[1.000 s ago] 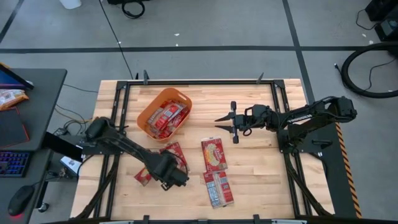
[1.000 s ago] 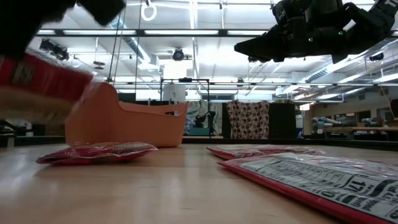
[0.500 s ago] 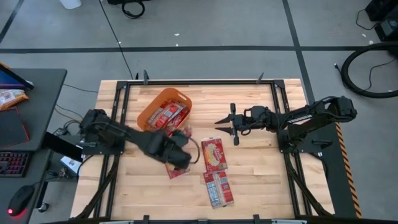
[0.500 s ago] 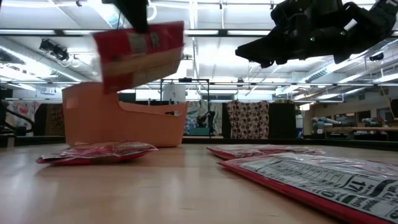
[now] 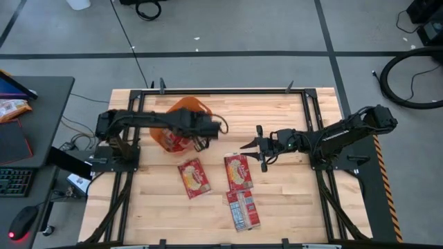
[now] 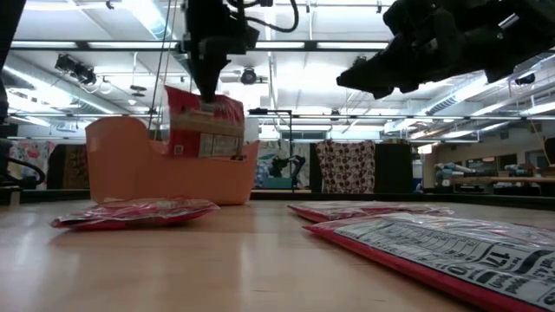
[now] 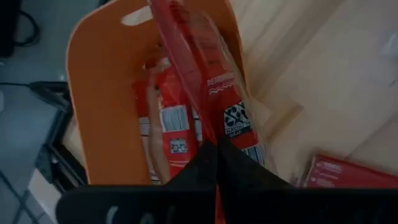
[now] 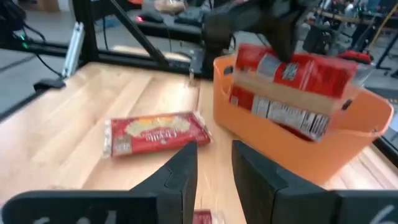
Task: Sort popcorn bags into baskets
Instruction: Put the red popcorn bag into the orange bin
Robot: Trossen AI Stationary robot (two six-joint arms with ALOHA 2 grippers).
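The orange basket (image 5: 188, 103) stands at the far left of the table, with red popcorn bags (image 5: 181, 139) lying in it. My left gripper (image 5: 202, 130) is over the basket's right part and is shut on one red popcorn bag (image 6: 206, 128), which also shows in the left wrist view (image 7: 202, 74) and the right wrist view (image 8: 292, 81). My right gripper (image 5: 251, 146) is open and empty above the table's middle, to the right of the basket. Three more bags lie flat on the table (image 5: 194, 178) (image 5: 238, 171) (image 5: 242, 209). My left gripper pinches the bag's upper end (image 7: 219, 138) between its two fingers, which point down from above. The bag hangs below the fingers (image 6: 210, 82), clear of the table and slightly tilted. Its lower part (image 8: 280, 118) is over the basket, about level with the rim.
The basket's wall (image 6: 130, 169) stands behind the nearest flat bag (image 6: 134, 211) in the low view. Bare wood lies on the table's right and near left. Black frame rails run along the table's edges.
My left gripper has risen from the table's near left and swung toward the far edge, ending over the basket. The bag it holds has been lifted clear of the table and now hangs over the basket. My right gripper has shifted slightly toward the near edge.
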